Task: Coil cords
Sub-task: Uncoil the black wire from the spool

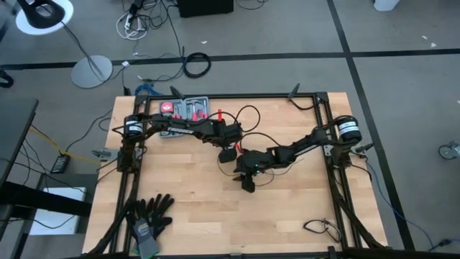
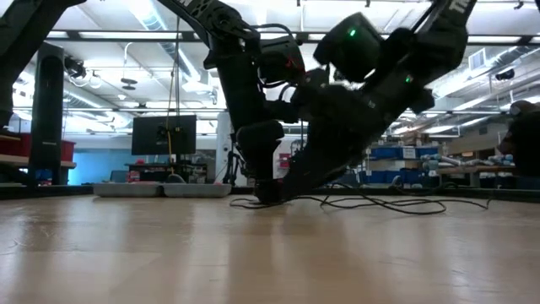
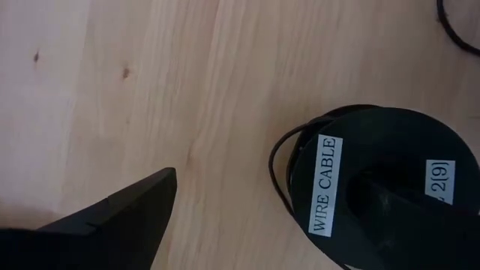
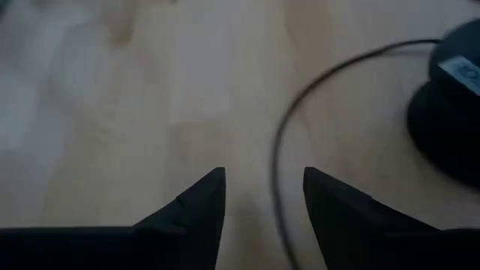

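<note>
Wooden counter [image 2: 253,253] in front, thin black wire [image 4: 279,150] lying loose, right gripper [image 4: 262,199] jaws open beside it, left gripper [image 3: 247,225] jaws open near the disc [image 3: 375,187].

The pale, straight-grained wooden desk [image 1: 287,208] is showing light blond boards. The thin black wire [image 4: 279,142] is lying dark against it, beside a round black spool [image 3: 375,187] wearing white labels with black lettering. Dark grey-and-black gloves [image 1: 149,216] are contrasting with the wood.

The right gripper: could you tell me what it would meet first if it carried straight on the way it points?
Probably the thin black wire, which curves across bare table just ahead of the open right gripper; beyond it nothing else shows, though depth is unclear.
</note>
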Controlling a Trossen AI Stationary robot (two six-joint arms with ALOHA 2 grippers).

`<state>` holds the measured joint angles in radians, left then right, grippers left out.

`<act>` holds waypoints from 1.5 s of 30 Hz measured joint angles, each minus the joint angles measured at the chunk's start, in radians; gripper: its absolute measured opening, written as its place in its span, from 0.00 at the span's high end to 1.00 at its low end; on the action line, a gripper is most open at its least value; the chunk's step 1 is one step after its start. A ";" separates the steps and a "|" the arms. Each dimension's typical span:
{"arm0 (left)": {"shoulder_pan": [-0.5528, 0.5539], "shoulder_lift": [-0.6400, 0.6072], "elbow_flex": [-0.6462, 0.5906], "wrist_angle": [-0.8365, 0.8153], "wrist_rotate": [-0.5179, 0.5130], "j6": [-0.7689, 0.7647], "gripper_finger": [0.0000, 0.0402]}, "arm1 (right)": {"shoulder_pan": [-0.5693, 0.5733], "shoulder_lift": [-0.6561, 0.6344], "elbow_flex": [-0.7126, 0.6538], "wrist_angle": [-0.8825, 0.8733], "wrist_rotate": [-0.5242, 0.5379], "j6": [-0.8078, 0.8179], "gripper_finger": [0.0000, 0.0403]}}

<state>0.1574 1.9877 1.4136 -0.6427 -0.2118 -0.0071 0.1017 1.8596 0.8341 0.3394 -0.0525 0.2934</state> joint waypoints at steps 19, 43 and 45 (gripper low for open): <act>0.000 0.000 0.000 -0.008 -0.002 -0.003 0.01 | 0.081 -0.223 0.042 -0.792 0.123 -0.012 0.99; 0.004 -0.008 0.004 0.056 0.014 0.000 0.01 | 0.501 -0.674 0.051 -1.525 0.085 0.859 1.00; 0.004 -0.020 0.003 0.048 0.017 0.003 0.01 | 0.513 -0.674 0.072 -1.589 0.062 0.882 1.00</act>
<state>0.1616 1.9680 1.4166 -0.5945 -0.1945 -0.0040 0.6144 1.1858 0.9063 -1.2498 0.0098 1.1755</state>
